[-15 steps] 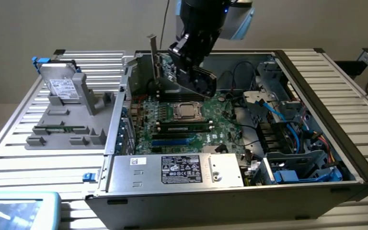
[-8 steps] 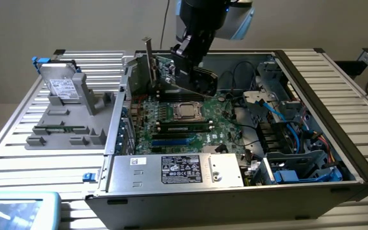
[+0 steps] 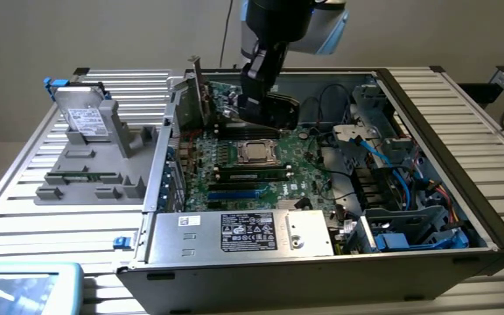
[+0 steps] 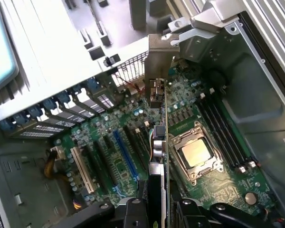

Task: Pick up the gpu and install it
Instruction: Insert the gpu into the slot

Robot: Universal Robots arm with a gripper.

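The gpu (image 3: 207,97) is a thin card with a green board and a narrow silver end bracket. It stands on edge inside the open computer case (image 3: 462,197), over the far part of the motherboard (image 3: 234,190). My gripper (image 3: 245,108) is shut on its end away from the bracket. In the wrist view the gpu (image 4: 159,142) appears edge-on, running from my gripper (image 4: 159,214) toward the case's slotted rear wall (image 4: 128,71), its bracket beside that wall. The black fingers (image 4: 135,213) press the card from both sides. Whether its lower edge touches a slot is hidden.
A CPU socket (image 4: 197,154) lies beside the card, with a long blue slot (image 4: 126,152) and a white slot (image 4: 83,171) on the other side. A power supply (image 3: 243,233) fills the case's near end. A grey fixture (image 3: 94,177) holding a hard drive (image 3: 86,118) stands outside the case.
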